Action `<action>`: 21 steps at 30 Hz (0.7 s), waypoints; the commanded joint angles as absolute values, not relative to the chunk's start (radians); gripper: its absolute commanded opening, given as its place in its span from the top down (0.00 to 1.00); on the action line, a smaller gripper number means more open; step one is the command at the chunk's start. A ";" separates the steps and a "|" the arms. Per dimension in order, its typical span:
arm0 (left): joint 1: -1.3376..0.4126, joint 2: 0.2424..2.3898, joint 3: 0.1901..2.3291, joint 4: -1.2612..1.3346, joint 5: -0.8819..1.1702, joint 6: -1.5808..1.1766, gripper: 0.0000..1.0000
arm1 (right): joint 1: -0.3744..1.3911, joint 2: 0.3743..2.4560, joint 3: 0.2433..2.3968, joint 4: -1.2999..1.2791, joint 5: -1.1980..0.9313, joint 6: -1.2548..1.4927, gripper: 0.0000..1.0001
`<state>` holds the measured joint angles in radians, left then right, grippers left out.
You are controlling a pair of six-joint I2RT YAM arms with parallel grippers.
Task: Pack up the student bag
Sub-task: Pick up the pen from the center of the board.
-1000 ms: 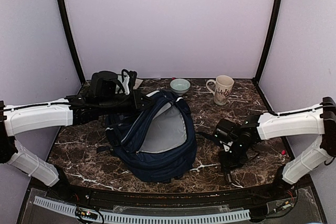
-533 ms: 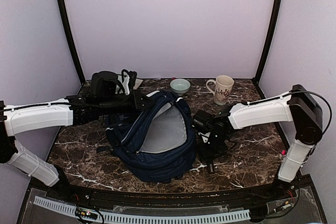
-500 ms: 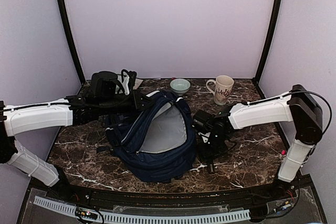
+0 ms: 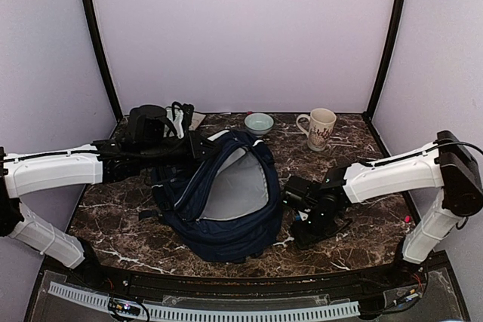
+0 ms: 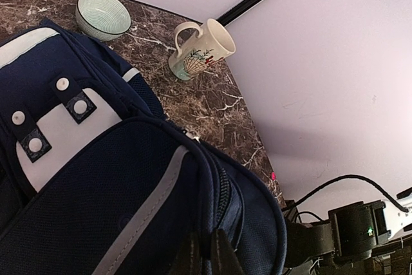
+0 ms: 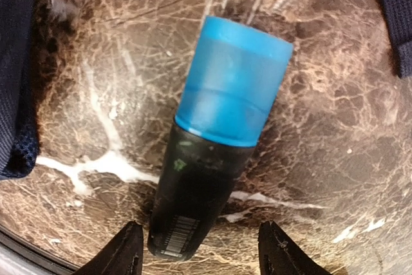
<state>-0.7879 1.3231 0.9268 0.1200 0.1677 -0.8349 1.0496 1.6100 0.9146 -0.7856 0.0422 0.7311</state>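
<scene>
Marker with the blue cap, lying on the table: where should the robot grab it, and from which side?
Probably best on the black barrel of the marker, from straight above. It lies flat on the table, so only its long sides are free, and the barrel is slimmer than the cap. The right gripper hangs open astride the barcode end, clear of the bag.

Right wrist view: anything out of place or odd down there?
Nothing spilled or damaged. A black marker-like tube with a blue cap lies flat on the marble table, outside the navy blue fabric backpack, between the right hand's open fingers.
</scene>
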 commanded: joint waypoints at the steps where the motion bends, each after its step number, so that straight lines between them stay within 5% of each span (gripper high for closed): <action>1: -0.781 1.301 0.924 0.137 0.174 -0.856 1.00 | 1.079 1.612 0.919 -0.763 0.115 0.774 0.39; 19: -0.781 1.305 0.930 0.121 0.175 -0.874 1.00 | 1.089 1.601 0.862 -0.703 0.182 0.779 0.67; 21: -0.781 1.307 0.931 0.123 0.174 -0.876 1.00 | 1.089 1.601 0.851 -0.678 0.171 0.767 0.76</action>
<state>-0.7879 1.3239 0.9268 0.1215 0.1722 -0.8501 1.0821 1.6104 0.8848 -0.7219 0.1555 0.7803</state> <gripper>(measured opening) 0.055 0.309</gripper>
